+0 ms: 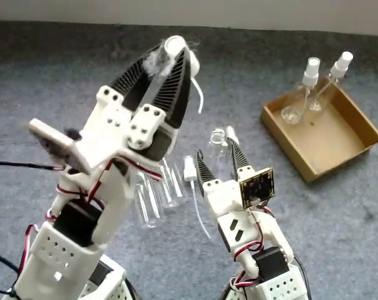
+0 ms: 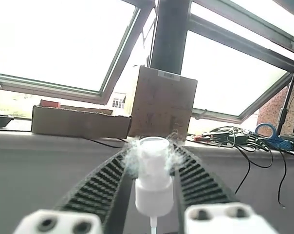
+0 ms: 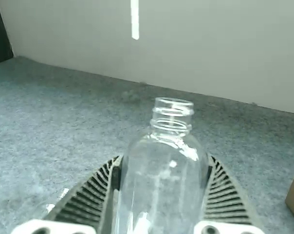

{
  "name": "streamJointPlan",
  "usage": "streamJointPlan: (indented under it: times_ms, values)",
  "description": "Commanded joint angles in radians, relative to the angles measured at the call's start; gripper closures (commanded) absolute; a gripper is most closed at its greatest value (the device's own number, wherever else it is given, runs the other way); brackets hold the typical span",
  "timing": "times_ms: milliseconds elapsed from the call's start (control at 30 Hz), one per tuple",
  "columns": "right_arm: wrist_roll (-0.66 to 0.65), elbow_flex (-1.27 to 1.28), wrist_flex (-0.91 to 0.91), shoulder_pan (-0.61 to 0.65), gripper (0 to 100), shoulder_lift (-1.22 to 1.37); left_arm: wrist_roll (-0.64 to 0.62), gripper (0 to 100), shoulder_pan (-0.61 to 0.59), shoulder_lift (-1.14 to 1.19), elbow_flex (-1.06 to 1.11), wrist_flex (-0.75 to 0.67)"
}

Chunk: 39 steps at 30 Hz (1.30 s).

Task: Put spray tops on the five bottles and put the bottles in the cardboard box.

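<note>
My left gripper (image 1: 174, 51) is raised high over the table, shut on a white spray top (image 1: 176, 45) whose thin tube (image 1: 199, 94) hangs down; grey fluff clings to the top. The left wrist view has the spray top (image 2: 154, 175) between the black ribbed fingers (image 2: 98, 187). My right gripper (image 1: 218, 155) is shut on a clear open-necked bottle (image 1: 218, 144), tilted upward; the bottle (image 3: 164, 175) sits between its pads in the right wrist view. A cardboard box (image 1: 358, 134) at the right holds two capped bottles (image 1: 303, 90).
Two clear uncapped bottles (image 1: 154, 194) lie on the grey carpet between the arms. A loose white spray top (image 1: 190, 170) with its tube lies beside them. The carpet in front of the box is open.
</note>
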State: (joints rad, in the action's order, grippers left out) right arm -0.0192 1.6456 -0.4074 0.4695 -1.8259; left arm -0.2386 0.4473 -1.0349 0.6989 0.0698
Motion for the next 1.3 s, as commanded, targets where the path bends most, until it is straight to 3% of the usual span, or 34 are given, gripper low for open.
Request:
streamJointPlan:
  times_ms: [0,467,733,1067,1267]
  values:
    - [-0.003,-0.013,0.027,-0.012,85.7,-0.015,-0.009,98,0.061,0.045,-0.076,-0.021]
    - [-0.005,-0.012,0.139,-0.059,85.7,-0.015,-0.011,98,0.091,0.120,-0.202,-0.011]
    - [-0.005,-0.010,0.134,-0.077,85.7,-0.015,-0.100,98,0.145,0.114,-0.291,0.209]
    - [-0.005,0.028,0.137,-0.073,85.7,-0.015,-0.095,98,0.142,0.122,-0.297,0.198]
    - [-0.005,0.042,0.137,-0.073,85.7,-0.015,-0.094,98,0.140,0.124,-0.208,0.063]
